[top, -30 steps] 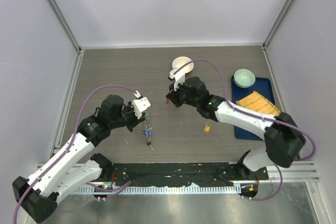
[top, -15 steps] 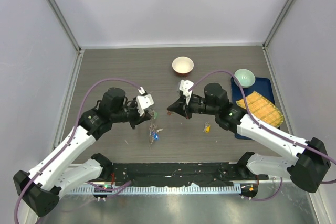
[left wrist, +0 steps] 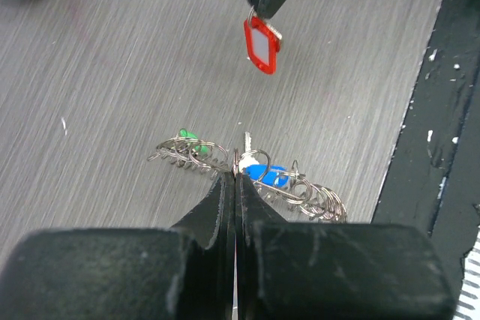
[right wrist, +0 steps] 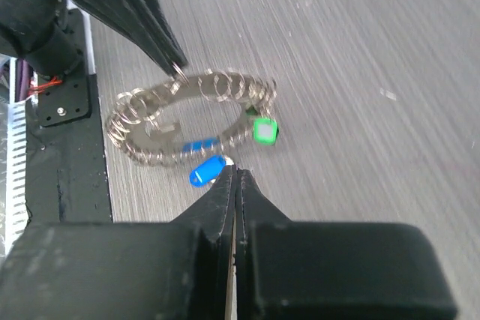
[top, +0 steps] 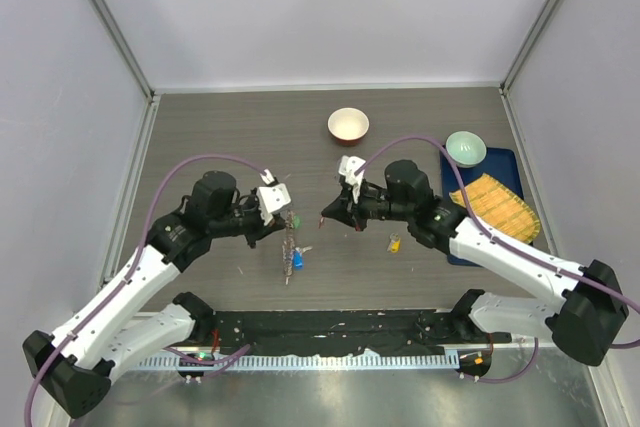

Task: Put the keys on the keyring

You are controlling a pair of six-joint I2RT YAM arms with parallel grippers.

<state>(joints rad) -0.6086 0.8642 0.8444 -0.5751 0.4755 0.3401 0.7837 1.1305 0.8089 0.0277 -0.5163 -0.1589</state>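
On the left, my left gripper (left wrist: 236, 176) was clenched on the wire of the keyring (left wrist: 311, 196), near the middle of the table (top: 200, 127). It held the ring up on its edge. I could not tell if the lower edge touched the wood.

Two keys already hung on the ring: a green key (left wrist: 187, 136) on one side of the fingers, and a blue key (left wrist: 264, 175) just beside them on the other side.

A little to the right, apart from the ring, the red key (left wrist: 261, 45) hung from the tip of my right gripper (top: 326, 217), which was closed tight on its top end. Farther right, a yellow key (top: 394, 243) lay alone on the table.

I judged that the step in hand was to bring the red key to the ring. For the next move I needed to carry it left until its small loop met the wire, while the left side held the ring steady. I could not find the opening of the ring, so I needed a slow approach. The yellow key was not yet done.
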